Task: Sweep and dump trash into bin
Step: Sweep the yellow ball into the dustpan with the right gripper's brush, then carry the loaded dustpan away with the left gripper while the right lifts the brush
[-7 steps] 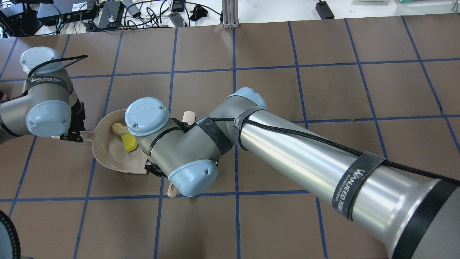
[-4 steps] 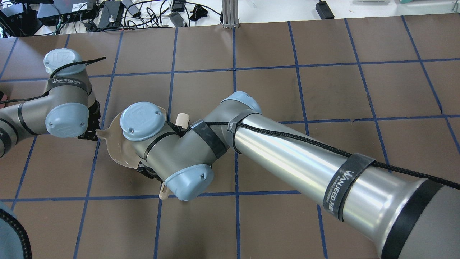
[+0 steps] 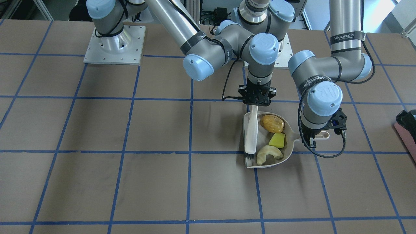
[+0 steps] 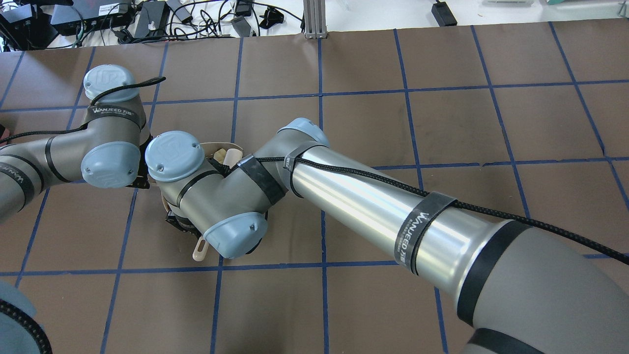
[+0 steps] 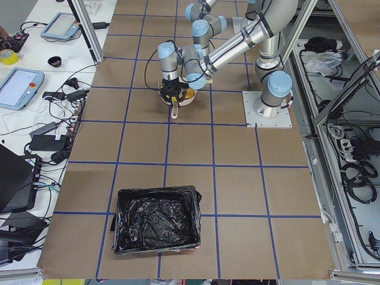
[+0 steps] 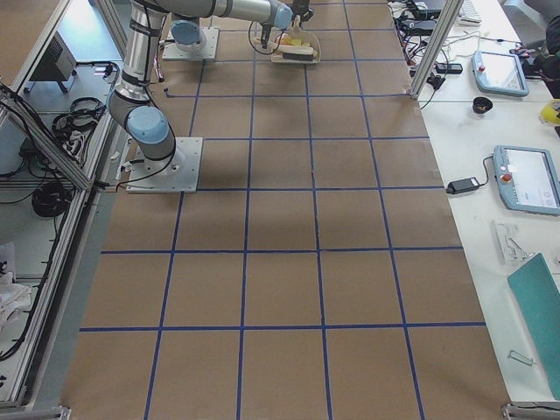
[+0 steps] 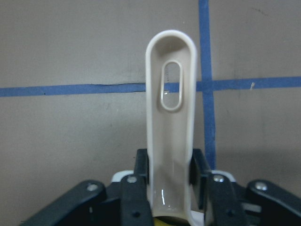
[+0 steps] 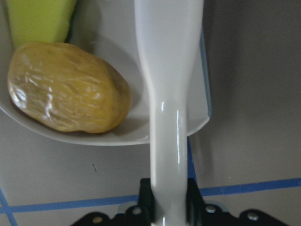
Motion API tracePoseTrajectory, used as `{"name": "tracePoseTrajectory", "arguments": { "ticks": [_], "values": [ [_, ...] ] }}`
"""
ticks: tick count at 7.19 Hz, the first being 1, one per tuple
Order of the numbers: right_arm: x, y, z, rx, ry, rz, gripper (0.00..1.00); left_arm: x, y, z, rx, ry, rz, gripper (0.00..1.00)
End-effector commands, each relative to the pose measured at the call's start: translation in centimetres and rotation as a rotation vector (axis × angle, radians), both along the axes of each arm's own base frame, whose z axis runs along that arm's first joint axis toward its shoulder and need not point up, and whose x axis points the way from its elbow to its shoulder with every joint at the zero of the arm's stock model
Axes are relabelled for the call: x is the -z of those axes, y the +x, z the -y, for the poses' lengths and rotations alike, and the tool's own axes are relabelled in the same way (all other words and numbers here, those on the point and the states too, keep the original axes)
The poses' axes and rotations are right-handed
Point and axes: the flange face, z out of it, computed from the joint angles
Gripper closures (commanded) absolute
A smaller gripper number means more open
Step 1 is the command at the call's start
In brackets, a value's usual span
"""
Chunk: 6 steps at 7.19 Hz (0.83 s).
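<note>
The trash lies in a beige dustpan: a golden-brown potato lump, a yellow wedge and a cream crescent slice. My left gripper is shut on the dustpan handle. My right gripper is shut on the handle of a white brush, which lies along the pan's open edge. The right wrist view shows the potato and the wedge beside the brush. The bin, lined with a black bag, stands far off at the table's left end.
In the overhead view my right arm covers most of the dustpan. The bin's pink side shows at the front-facing view's right edge. Cables and electronics lie beyond the table's far edge. Blue tape lines grid the brown tabletop.
In the overhead view my left arm has moved right and away with the dustpan. My right wrist and the brush have moved left over the pan and now hide the trash.
</note>
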Motion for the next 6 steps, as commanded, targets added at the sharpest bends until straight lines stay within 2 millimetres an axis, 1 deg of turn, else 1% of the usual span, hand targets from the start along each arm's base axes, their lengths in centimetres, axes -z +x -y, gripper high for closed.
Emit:
{"name": "tracePoseTrajectory", "arguments": {
  "ticks": [1, 2, 3, 4, 5, 6],
  "values": [
    [-0.2, 0.1, 0.4, -0.004, -0.007, -0.018, 1.00, -0.4, -0.2, 0.1, 0.046, 0.013, -0.021, 1.00],
    [-0.4, -0.7, 0.7, 0.005, 0.018, -0.051, 1.00, -1.9, -0.2, 0.5, 0.087, 0.032, -0.083, 1.00],
    [-1.5, -1.7, 1.1, -0.010, 0.009, -0.066, 1.00, -3.8, 0.1, 1.4, 0.088, 0.090, -0.111, 1.00],
    [-3.9, -3.3, 1.1, -0.019, 0.030, -0.090, 1.00, -6.1, 1.4, 2.8, 0.096, 0.091, -0.150, 1.00],
    [-6.5, -5.7, 0.8, -0.047, 0.060, -0.128, 1.00, -7.1, 3.6, 3.5, 0.108, 0.074, -0.162, 1.00],
    [-8.2, -7.4, 0.8, -0.070, 0.067, -0.157, 1.00, -7.3, 6.0, 3.7, 0.110, 0.066, -0.164, 1.00]
  ]
}}
